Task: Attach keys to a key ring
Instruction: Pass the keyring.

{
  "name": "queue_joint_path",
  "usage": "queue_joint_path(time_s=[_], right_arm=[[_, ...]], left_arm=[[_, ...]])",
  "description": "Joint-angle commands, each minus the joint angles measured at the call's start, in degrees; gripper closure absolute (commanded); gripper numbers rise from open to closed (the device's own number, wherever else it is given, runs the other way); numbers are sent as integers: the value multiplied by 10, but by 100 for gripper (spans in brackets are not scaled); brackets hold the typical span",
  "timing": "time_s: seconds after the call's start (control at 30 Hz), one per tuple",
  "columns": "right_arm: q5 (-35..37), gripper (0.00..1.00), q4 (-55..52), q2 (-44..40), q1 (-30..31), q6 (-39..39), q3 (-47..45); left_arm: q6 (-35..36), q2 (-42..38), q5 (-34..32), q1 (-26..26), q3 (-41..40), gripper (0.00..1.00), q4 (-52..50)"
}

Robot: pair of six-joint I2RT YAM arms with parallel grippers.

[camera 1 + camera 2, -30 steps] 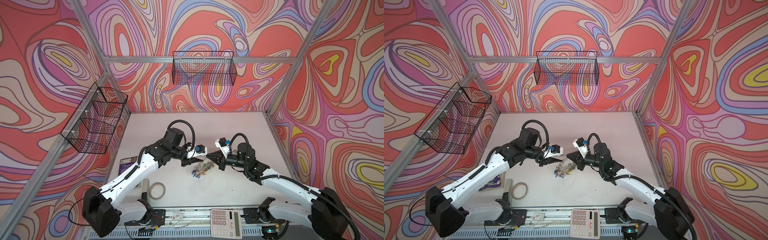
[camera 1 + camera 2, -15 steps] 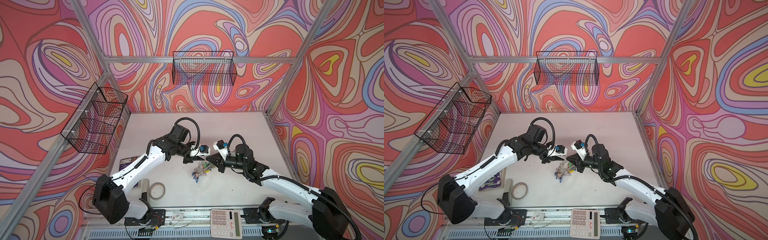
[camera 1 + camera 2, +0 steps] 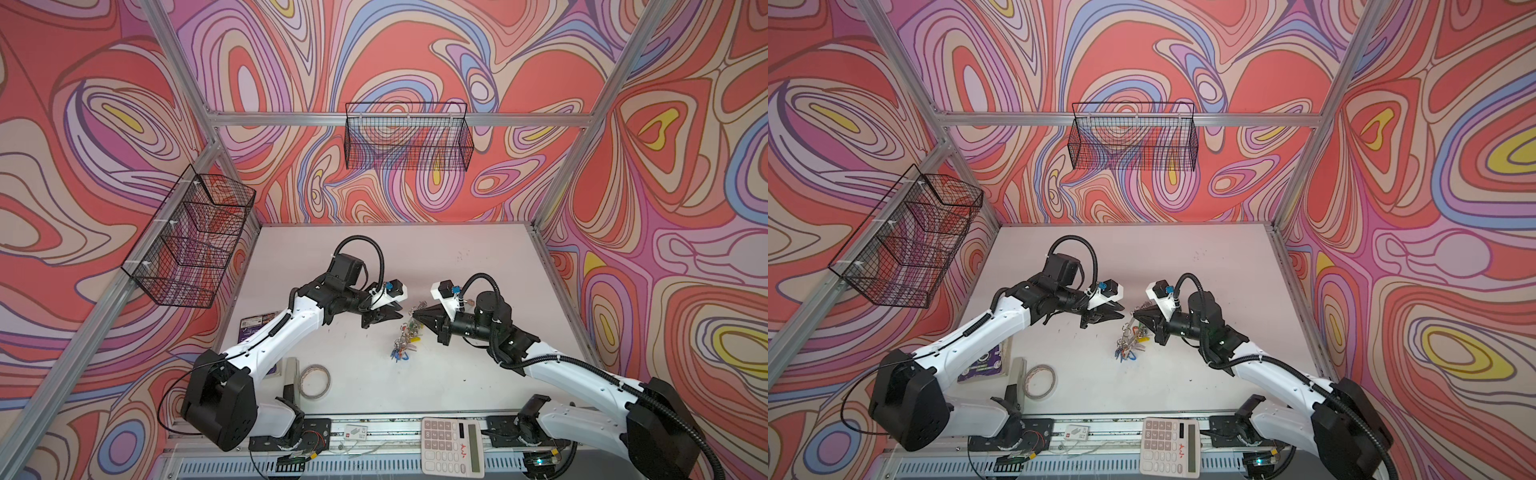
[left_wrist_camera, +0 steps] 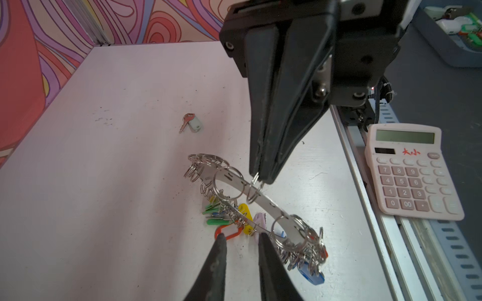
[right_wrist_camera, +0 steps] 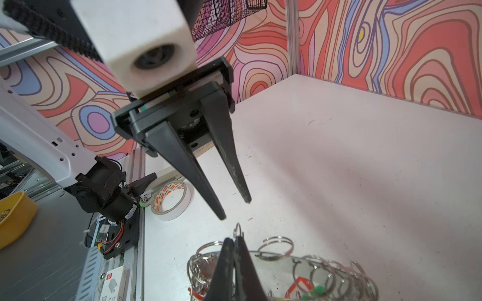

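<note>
Two pincers meet over the middle of the desk (image 4: 104, 182), tip facing tip.

(a) The right pincer (image 4: 260, 178) is closed on one small split ring (image 4: 253, 191) at the rim of the key ring (image 4: 268, 203). It holds that flat band raised and tilted. The keys (image 4: 234, 216) already hung on it, with green, yellow, red and blue tags, trail below toward the desk. Whether they rest on it cannot be told.

(b) The left pincer (image 4: 242, 235) stands just beside the ring. Its fingers are parted by a narrow gap with nothing between them.

(c) Compared with a second ago, the left arm has drawn slightly away from the right pincer and its gap has narrowed. The right grip has not shifted, but the hanging bunch (image 3: 405, 345) has swung round.

(d) This probably means the left pincer is being sized and lined up for a thin wire target on the rim, perhaps to steady or pry a split ring.

(e) One loose key (image 4: 191, 123) with a pale tag lies on the desk, well apart from both pincers. It is not yet attached and has still to be fetched.

(f) A calculator (image 4: 412, 172) and a tape roll (image 5: 170, 199) sit near the front edge.
</note>
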Motion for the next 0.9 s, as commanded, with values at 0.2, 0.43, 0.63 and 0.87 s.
queue_joint_path(time_s=[0.2,0.43,0.63,0.87], right_arm=[[-17,100,60,-15,4,6,-7],[-19,100,64,-17,4,8,-8],[-18,100,64,-13,4,7,-8],[-21,100,68,-7,4,8,-6]], left_arm=[[-69,-6,63,0,-12,72,99],[-48,11,72,-2,11,73,54],[-20,24,75,-5,24,72,11],[-17,34,71,-8,29,73,9]])
